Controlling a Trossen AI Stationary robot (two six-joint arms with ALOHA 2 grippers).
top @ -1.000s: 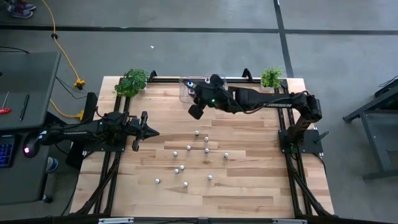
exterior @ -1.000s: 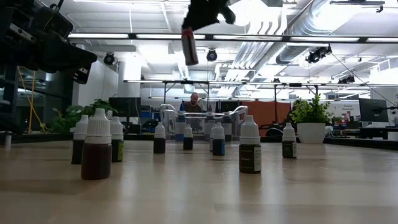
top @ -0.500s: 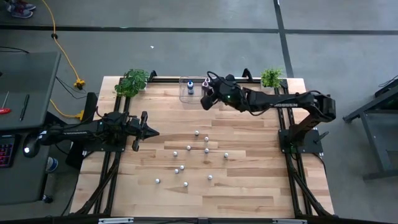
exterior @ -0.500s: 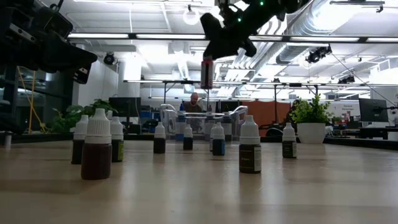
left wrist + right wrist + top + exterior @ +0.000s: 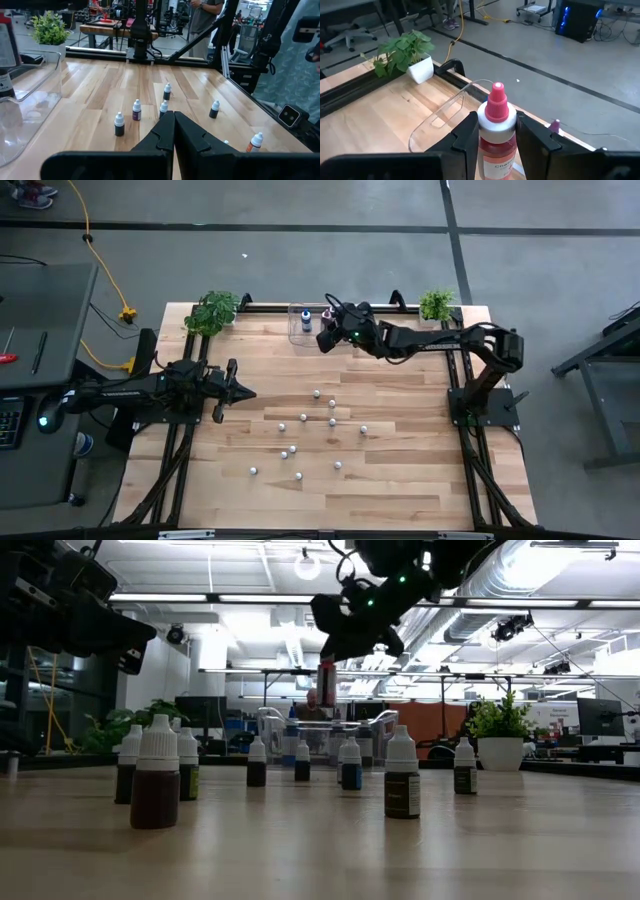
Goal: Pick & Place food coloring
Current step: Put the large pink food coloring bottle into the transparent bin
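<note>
Right gripper [image 5: 494,131] clamped on pink-capped food coloring bottle [image 5: 496,135], now swung back to clear bin [image 5: 300,326] at table's far edge, apparently just above rim, drop-in due; left gripper [image 5: 238,391] clenched empty near left edge.

Bottles [image 5: 310,425] mid-table — bin [image 5: 300,328] behind them

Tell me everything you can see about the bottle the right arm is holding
The bottle is small, with a pink pointed cap, a white collar and a clear body of reddish liquid bearing a white label, its printing only partly readable. It looks like plastic. It stands upright, clamped at the shoulder by the right claw, one dark finger on each side. In the low view it hangs high above the table. From overhead it is at the table's far edge, over the clear bin. Only the claw touches it.
</note>
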